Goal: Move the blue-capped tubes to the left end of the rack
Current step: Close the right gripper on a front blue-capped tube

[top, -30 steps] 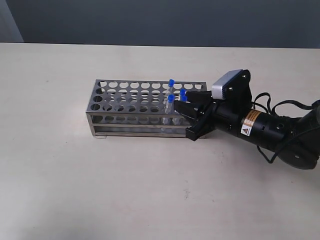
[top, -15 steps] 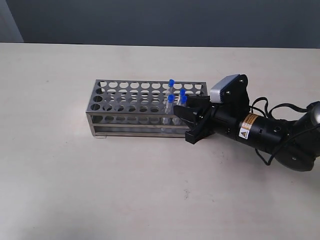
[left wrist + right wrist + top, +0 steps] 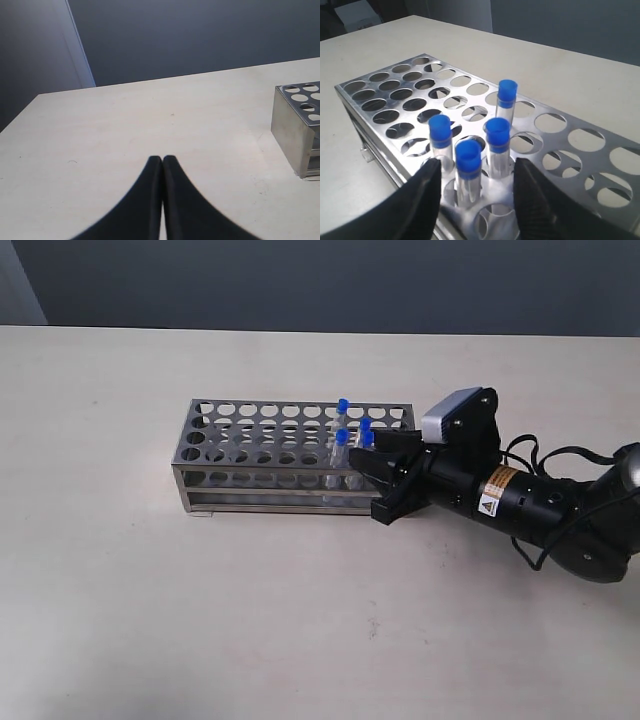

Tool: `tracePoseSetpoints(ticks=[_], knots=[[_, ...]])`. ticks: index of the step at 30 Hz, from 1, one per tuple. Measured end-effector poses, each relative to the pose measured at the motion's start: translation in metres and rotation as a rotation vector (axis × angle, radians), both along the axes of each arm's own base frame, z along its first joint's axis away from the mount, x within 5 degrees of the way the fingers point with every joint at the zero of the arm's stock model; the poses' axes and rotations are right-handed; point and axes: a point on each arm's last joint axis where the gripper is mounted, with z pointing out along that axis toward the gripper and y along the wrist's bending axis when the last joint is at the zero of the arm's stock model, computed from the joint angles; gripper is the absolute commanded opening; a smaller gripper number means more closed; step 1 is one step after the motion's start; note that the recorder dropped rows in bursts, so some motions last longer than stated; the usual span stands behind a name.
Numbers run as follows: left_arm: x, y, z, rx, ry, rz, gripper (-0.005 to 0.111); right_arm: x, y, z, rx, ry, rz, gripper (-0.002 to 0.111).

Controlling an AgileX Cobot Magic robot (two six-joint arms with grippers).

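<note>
The left gripper [image 3: 162, 167] is out of the exterior view. Its wrist camera shows smooth black fingers pressed together, holding nothing, over the pale matte table [image 3: 120, 590]. The rack [image 3: 270, 450], shiny perforated steel, stands mid-table with its right end covered by the right gripper [image 3: 372, 480]. The blue-capped tubes [image 3: 468, 156], slim and clear, stand clustered in holes near that right end. The right gripper's jaws are partly open, straddling the nearest tube; contact with any tube cannot be made out.
</note>
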Motion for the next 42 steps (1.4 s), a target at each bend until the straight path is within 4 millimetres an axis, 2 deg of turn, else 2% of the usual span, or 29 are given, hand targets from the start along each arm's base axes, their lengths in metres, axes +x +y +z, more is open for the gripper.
tracePoseSetpoints(ticks=[4,11,29,31,34,36,37,42], knots=[[0.0,0.0,0.0,0.0,0.0,0.0,0.0,-0.001,0.003,0.0,-0.001,-0.002,0.007,0.045],[0.0,0.0,0.0,0.0,0.0,0.0,0.0,0.001,0.019,0.002,-0.018,-0.011,0.035,0.045],[0.0,0.0,0.0,0.0,0.0,0.0,0.0,0.002,0.018,0.004,-0.074,0.003,0.017,0.045],[0.0,0.0,0.0,0.0,0.0,0.0,0.0,0.002,0.018,0.005,-0.078,0.005,0.016,0.038],[0.0,0.0,0.0,0.0,0.0,0.0,0.0,0.002,0.017,0.005,-0.082,0.005,0.015,0.012],[0.0,0.0,0.0,0.0,0.0,0.0,0.0,0.002,0.017,0.005,-0.085,0.007,0.015,0.003],[0.0,0.0,0.0,0.0,0.0,0.0,0.0,0.002,0.017,0.005,-0.085,0.007,0.015,0.0],[0.0,0.0,0.0,0.0,0.0,0.0,0.0,0.002,0.017,0.005,-0.084,0.009,0.014,-0.001]])
